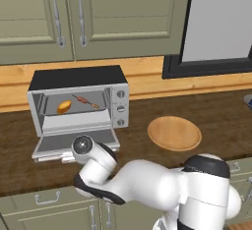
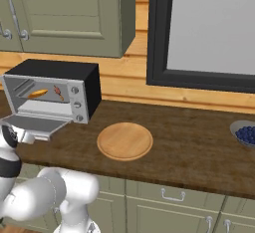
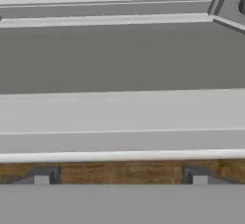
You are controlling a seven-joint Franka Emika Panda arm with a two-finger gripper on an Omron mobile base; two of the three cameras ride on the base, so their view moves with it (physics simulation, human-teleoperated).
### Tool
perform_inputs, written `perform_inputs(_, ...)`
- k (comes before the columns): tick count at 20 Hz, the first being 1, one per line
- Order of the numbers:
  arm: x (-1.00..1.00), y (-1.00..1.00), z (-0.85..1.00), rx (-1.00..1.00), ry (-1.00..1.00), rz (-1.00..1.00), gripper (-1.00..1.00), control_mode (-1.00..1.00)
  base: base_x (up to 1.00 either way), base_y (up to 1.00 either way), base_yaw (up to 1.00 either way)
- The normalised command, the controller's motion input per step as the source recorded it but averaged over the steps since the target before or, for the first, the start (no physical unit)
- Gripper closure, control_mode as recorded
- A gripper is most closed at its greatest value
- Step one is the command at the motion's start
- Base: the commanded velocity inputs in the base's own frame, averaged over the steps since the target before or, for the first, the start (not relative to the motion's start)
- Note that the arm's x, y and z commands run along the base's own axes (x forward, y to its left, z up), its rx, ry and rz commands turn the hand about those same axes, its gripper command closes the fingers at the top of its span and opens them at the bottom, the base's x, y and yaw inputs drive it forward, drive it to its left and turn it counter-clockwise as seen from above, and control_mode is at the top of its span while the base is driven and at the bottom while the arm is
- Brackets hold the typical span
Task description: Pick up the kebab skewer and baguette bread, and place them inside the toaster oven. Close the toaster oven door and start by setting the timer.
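Observation:
The toaster oven [image 1: 120, 107] [image 2: 82, 97] stands on the counter at the left. Its door [image 1: 74, 143] [image 2: 35, 123] [image 3: 119, 60] is dropped flat open. Inside on the rack lie the golden baguette bread [image 1: 64, 107] [image 2: 38, 93] and, to its right, the kebab skewer [image 1: 86, 101] [image 2: 59, 92]. My gripper [image 3: 120, 177] is open and empty, low at the counter's front edge, just before the door's handle bar [image 3: 119, 157]. Its fingertips [image 3: 41, 177] stand wide apart over the wooden counter. In the left base view my wrist covers the door's front right corner.
A round wooden plate [image 1: 174, 133] [image 2: 124, 141] lies on the counter right of the oven. A bowl of blueberries [image 2: 245, 134] sits at the far right. Wall cabinets [image 1: 69, 13] hang above the oven, and a dark-framed window [image 2: 209, 28] is behind the counter.

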Motion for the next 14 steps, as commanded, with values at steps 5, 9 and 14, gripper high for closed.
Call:
perform_inputs(5,0.4,-0.39,0.41,0.03,-0.09,-0.04,-1.0,-1.0,0.0,0.0,0.0)
perform_inputs(9,0.52,-0.33,0.33,0.02,-0.12,-0.04,-1.0,-1.0,0.0,0.0,0.0)
perform_inputs(14,0.67,-0.28,0.3,0.01,-0.1,-0.05,-1.0,-1.0,0.0,0.0,0.0)
